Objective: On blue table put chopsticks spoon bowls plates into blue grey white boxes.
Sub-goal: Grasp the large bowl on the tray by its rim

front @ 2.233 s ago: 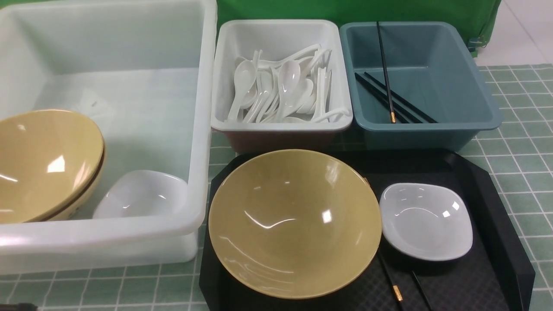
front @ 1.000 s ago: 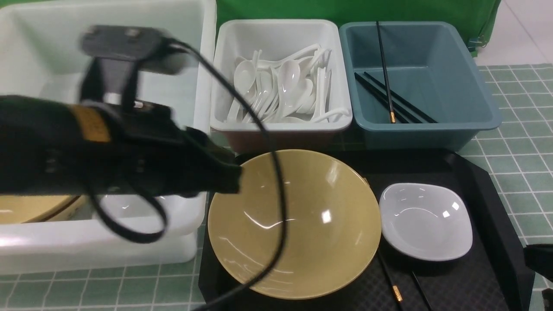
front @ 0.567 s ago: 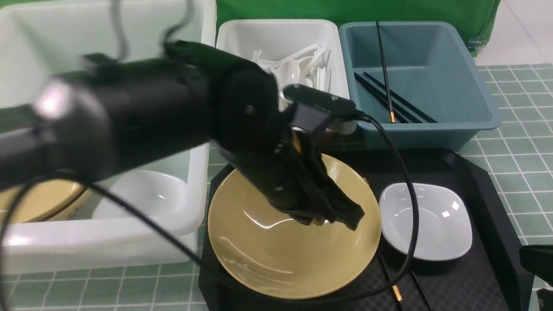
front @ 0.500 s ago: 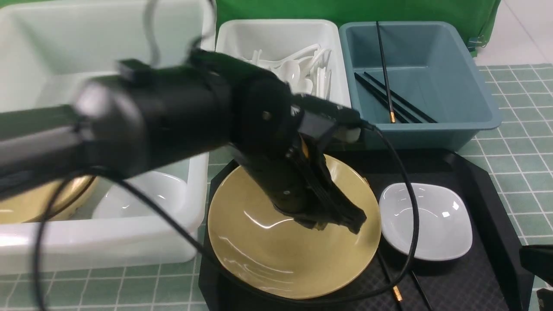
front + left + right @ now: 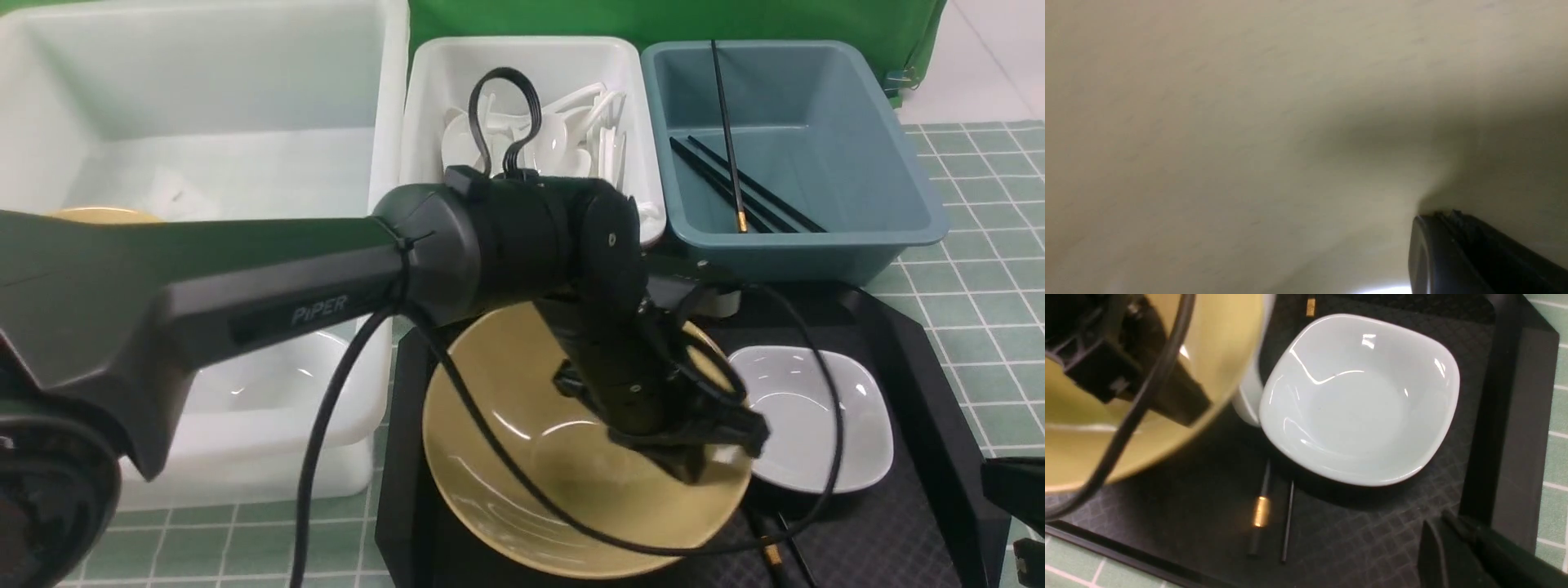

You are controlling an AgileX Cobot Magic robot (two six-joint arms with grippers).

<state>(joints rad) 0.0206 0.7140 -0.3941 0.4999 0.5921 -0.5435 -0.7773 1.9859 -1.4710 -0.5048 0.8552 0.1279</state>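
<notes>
Tan bowl [image 5: 555,457], clenched at its rim by the left tool [image 5: 704,456], should be lifted clear of the white plate [image 5: 824,425] and carried level to the translucent box [image 5: 204,82].

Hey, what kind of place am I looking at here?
Probably a robot test bench staged as a dish-sorting station: a green backdrop, a white tub of soup spoons beside a blue-grey tub of chopsticks, and a robot arm over a tan bowl.
</notes>
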